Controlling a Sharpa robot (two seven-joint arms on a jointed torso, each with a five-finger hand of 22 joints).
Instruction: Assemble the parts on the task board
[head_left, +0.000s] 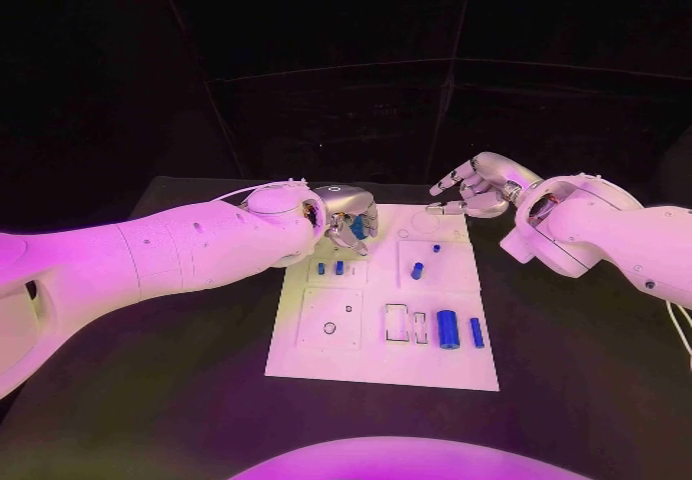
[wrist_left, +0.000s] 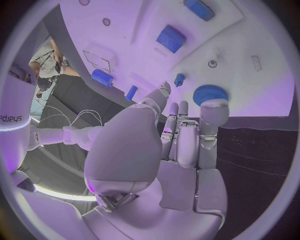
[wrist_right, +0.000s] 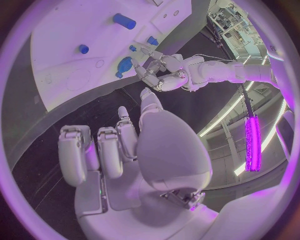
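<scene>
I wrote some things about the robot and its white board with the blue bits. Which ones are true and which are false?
1. The left hand touches a round blue part on the task board. True: the left wrist view shows a finger on the toothed blue disc.
2. The right hand holds a blue part. False: its fingers are apart and hold nothing, near the board's far right corner.
3. A blue cylinder lies on the board's near right part. True.
4. Both hands rest flat on the black table. False: both are raised by the board's far end.
5. The board is red. False: it is white.
</scene>
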